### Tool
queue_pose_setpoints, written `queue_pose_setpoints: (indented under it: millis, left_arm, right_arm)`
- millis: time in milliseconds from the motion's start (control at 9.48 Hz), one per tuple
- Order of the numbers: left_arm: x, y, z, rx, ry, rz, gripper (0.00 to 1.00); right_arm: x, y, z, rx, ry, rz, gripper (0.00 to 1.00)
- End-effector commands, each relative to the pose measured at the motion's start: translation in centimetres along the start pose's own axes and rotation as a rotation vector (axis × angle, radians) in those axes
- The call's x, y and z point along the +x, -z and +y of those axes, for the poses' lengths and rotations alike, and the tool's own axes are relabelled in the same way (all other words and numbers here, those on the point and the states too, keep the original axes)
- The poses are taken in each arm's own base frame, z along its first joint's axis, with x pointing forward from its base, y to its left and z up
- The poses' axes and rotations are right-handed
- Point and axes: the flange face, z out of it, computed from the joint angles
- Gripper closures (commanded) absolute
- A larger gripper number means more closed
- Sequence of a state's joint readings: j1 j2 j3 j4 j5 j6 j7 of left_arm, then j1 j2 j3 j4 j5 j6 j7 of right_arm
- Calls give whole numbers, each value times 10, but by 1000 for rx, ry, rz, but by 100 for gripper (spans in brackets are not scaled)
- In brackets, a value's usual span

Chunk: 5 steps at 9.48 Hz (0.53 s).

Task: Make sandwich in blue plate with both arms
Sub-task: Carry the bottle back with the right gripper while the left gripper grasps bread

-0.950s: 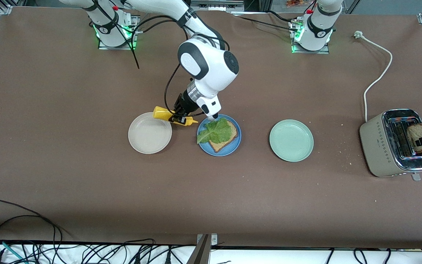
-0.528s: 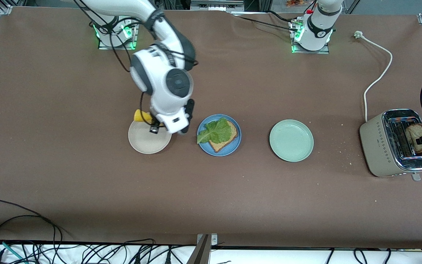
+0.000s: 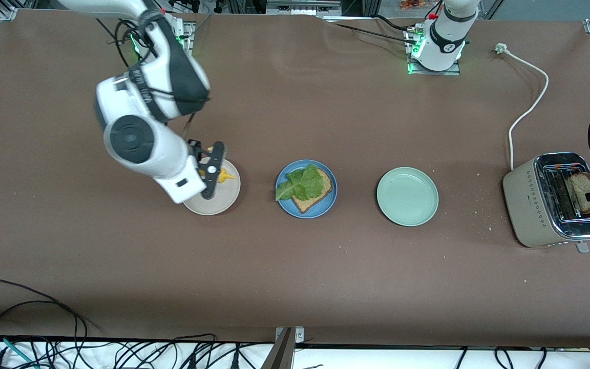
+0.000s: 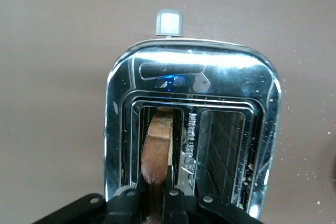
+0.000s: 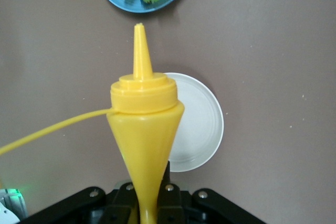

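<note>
Hovering right hand (image 3: 212, 171) gripping bottle (image 5: 144, 129) (beige plate (image 3: 223, 202) below)

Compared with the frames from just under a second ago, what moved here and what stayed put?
The right gripper, shut on the yellow squeeze bottle, swung away from the blue plate toward the right arm's end of the table and is now over the beige plate. The left gripper closed on the bread slice in the toaster. The bread and lettuce on the blue plate and the pale green plate did not move.

Open table around blue plate (image 3: 306, 207), beige plate (image 3: 212, 205) and green plate (image 3: 407, 196) flanking it
</note>
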<state>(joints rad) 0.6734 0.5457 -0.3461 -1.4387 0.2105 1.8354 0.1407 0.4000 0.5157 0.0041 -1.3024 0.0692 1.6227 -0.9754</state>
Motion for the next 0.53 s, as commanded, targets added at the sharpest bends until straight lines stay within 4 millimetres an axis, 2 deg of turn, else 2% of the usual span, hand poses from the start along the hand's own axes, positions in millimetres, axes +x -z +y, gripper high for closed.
queue_pose_setpoints:
  millis: [0,211,422]
  left_arm:
    - [-14,57,14,15,-31,16,100]
    - [-33,104,29,40,-66,40,100]
    - [-49,134,43,50,-87,36,100]
  right_arm:
    - [-79,14,38,100,140,230,89]
    - [-140,-7,73,141,245,410,89]
    - [-182,-38,88,178,345,542,89]
